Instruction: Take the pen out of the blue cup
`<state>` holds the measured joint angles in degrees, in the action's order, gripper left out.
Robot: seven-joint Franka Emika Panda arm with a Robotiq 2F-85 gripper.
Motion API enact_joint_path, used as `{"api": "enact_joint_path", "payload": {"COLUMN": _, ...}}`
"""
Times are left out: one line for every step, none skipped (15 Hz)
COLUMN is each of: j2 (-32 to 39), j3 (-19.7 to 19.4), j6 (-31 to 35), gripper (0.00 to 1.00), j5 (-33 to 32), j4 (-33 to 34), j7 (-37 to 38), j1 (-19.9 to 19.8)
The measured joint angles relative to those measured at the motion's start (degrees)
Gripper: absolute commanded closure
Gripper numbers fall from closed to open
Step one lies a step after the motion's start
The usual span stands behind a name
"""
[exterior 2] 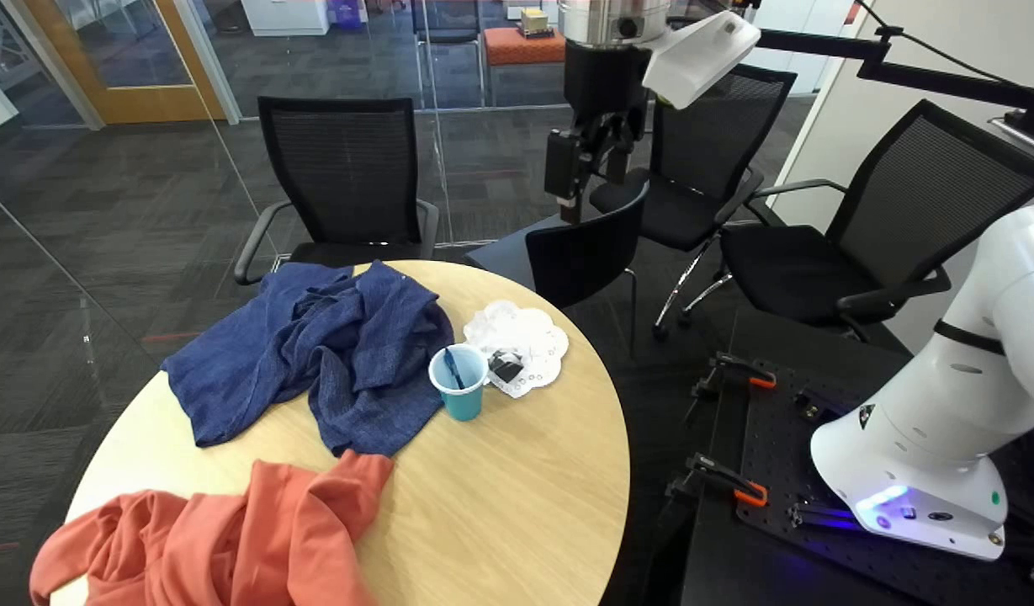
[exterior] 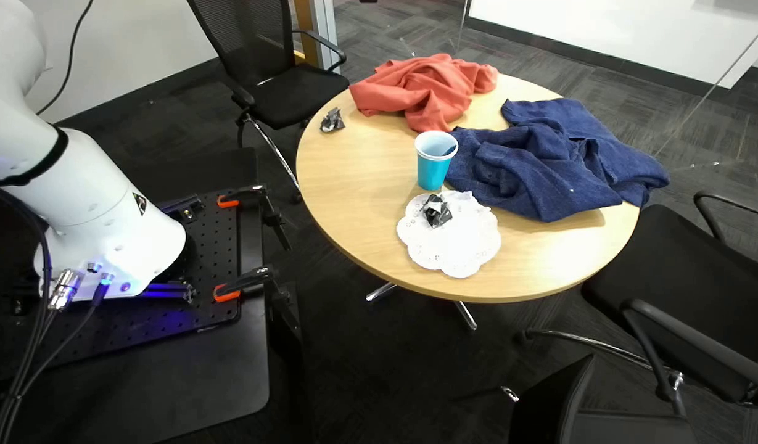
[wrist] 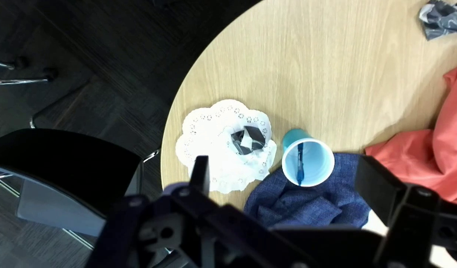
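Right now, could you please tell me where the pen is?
In the wrist view, the pen is in the blue cup, toward its left side, just right of the white doily.

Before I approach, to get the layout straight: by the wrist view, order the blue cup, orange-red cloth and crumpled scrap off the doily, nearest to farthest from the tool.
1. Blue cup: seen in the gap of the open tool, pen inside.
2. Orange-red cloth: at the right edge of the view.
3. Crumpled scrap: upper right corner, farthest.
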<state>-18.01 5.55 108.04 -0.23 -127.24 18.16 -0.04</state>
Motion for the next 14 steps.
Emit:
{"api": "enact_joint_path", "payload": {"j2": 1.2, "j3": 0.13, "j6": 2.03, "gripper": 0.0, "j5": 0.0, "j4": -0.02, "j7": 0.9, "j1": 0.11}}
{"api": "enact_joint_path", "payload": {"j2": 2.55, "j3": 0.32, "j6": 4.39, "gripper": 0.0, "j5": 0.02, "j4": -0.06, "j7": 2.37, "j1": 0.27}}
{"api": "enact_joint_path", "payload": {"j2": 4.01, "j3": 0.59, "j6": 6.82, "gripper": 0.0, "j5": 0.04, "j4": -0.13, "j7": 4.04, "j1": 0.46}}
{"api": "enact_joint_path", "payload": {"j2": 5.48, "j3": 0.96, "j6": 9.21, "gripper": 0.0, "j5": 0.04, "j4": -0.21, "j7": 5.94, "j1": 0.6}}
{"api": "enact_joint_path", "payload": {"j2": 7.05, "j3": 1.44, "j6": 11.62, "gripper": 0.0, "j5": 0.04, "j4": -0.28, "j7": 7.81, "j1": 0.71}}
{"api": "enact_joint_path", "payload": {"j2": 8.69, "j3": 1.91, "j6": 14.02, "gripper": 0.0, "j5": 0.03, "j4": -0.35, "j7": 9.81, "j1": 0.92}}
{"api": "enact_joint_path", "payload": {"j2": 10.29, "j3": 2.33, "j6": 16.38, "gripper": 0.0, "j5": -0.05, "j4": -0.42, "j7": 11.92, "j1": 1.16}}
{"api": "enact_joint_path", "payload": {"j2": 11.97, "j3": 2.71, "j6": 18.92, "gripper": 0.0, "j5": -0.35, "j4": -0.53, "j7": 14.35, "j1": 1.46}}
{"api": "enact_joint_path", "payload": {"j2": 13.61, "j3": 3.0, "j6": 21.25, "gripper": 0.0, "j5": -0.98, "j4": -0.62, "j7": 16.74, "j1": 1.8}}
{"api": "enact_joint_path", "payload": {"j2": 15.16, "j3": 3.06, "j6": 23.22, "gripper": 0.0, "j5": -1.84, "j4": -0.69, "j7": 18.97, "j1": 2.26}}
{"api": "enact_joint_path", "payload": {"j2": 16.77, "j3": 3.08, "j6": 25.02, "gripper": 0.0, "j5": -3.1, "j4": -0.71, "j7": 21.24, "j1": 2.71}}
{"api": "enact_joint_path", "payload": {"j2": 18.34, "j3": 3.07, "j6": 26.58, "gripper": 0.0, "j5": -4.65, "j4": -0.71, "j7": 23.54, "j1": 3.1}}
{"api": "enact_joint_path", "payload": {"j2": 19.76, "j3": 3.02, "j6": 27.73, "gripper": 0.0, "j5": -6.19, "j4": -0.71, "j7": 25.5, "j1": 3.48}}
{"api": "enact_joint_path", "payload": {"j2": 21.05, "j3": 2.96, "j6": 28.51, "gripper": 0.0, "j5": -7.47, "j4": -0.7, "j7": 27.29, "j1": 3.89}}
